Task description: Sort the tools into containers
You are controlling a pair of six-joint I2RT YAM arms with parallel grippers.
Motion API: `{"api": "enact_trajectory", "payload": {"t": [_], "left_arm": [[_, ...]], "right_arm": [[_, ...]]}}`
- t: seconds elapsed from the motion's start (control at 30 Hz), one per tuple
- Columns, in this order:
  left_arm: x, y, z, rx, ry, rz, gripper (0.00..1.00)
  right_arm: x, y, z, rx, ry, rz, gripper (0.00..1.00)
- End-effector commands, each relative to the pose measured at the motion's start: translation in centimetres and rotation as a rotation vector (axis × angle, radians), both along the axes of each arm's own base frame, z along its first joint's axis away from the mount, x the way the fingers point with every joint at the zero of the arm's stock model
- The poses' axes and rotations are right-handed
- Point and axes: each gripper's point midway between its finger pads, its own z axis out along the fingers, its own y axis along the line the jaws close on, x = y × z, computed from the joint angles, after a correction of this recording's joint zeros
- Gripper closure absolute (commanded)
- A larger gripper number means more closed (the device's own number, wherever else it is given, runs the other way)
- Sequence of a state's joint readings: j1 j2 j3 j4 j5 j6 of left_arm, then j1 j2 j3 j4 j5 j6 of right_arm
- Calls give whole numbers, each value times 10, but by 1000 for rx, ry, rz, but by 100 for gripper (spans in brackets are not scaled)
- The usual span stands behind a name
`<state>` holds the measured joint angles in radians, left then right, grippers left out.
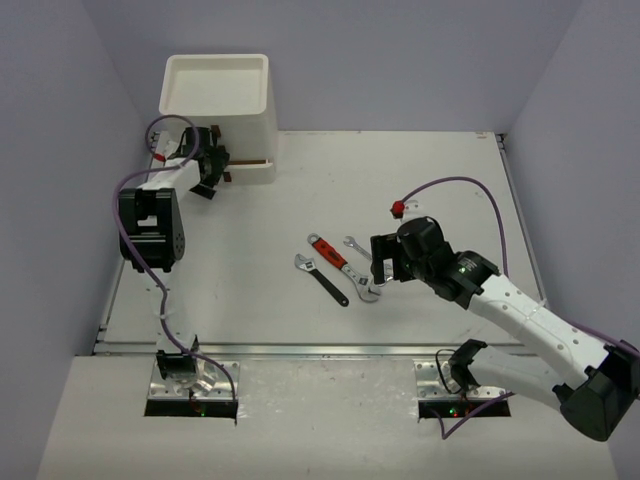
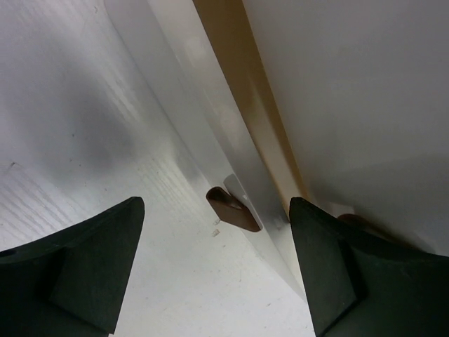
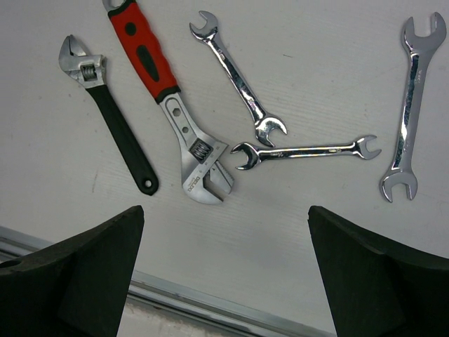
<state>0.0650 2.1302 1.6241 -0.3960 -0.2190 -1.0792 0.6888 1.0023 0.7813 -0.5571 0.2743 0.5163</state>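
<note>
Wrenches lie loose on the table (image 1: 250, 290) in front of the right arm, none of them in the box (image 1: 215, 110) yet. The box stands at the far left with its tray (image 1: 180, 75) on top. The red wrench (image 3: 149, 60) and black wrench (image 3: 119, 133) lie side by side. Three silver wrenches (image 3: 305, 149) lie to their right, two with an end just beside the red wrench's head, the third well apart.

Two steps look to be in hand. The left gripper (image 2: 216, 239) is at a drawer (image 2: 182, 112) front, jaws spread wide, with a brown handle (image 2: 231, 209) between them touching neither finger. I judge it is about to take that handle and draw the drawer out. That calls for closing squarely on the small knob and pulling straight back. Whether the drawer is already a little way out I cannot tell.

The right gripper (image 3: 224, 232) hovers over the wrenches, jaws at their widest, holding nothing. Its next move is likely a pick, which calls for going down to the table around one thin, flat tool.

The wrenches crowd each other, so fingers set round one may nudge its neighbour. The left arm stands before the box, just where the right arm must bring a tool, and purple cables (image 1: 460, 182) loop off both arms.
</note>
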Motion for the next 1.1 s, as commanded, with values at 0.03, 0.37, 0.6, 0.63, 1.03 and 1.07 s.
{"api": "enact_trajectory", "payload": {"t": [0.03,0.37,0.6,0.63,1.03,1.07], "left_arm": [[5,7,-7,15,45,24,32],[-7,3,29,-8,-13,23,63],[-46,-2,29,-27,-33,22,89],[-53,-3,26,-32,-33,17,91],[-108,-22,11,-82,-75,-46,90],[-107,-23,14,-83,-86,-54,89]], "right_arm": [[4,5,12,54,-56,6,1],[2,1,17,68,-82,1,1],[0,0,20,80,-93,3,1],[0,1,21,83,-94,4,1],[1,1,18,71,-82,5,1],[2,2,17,67,-80,4,1]]}}
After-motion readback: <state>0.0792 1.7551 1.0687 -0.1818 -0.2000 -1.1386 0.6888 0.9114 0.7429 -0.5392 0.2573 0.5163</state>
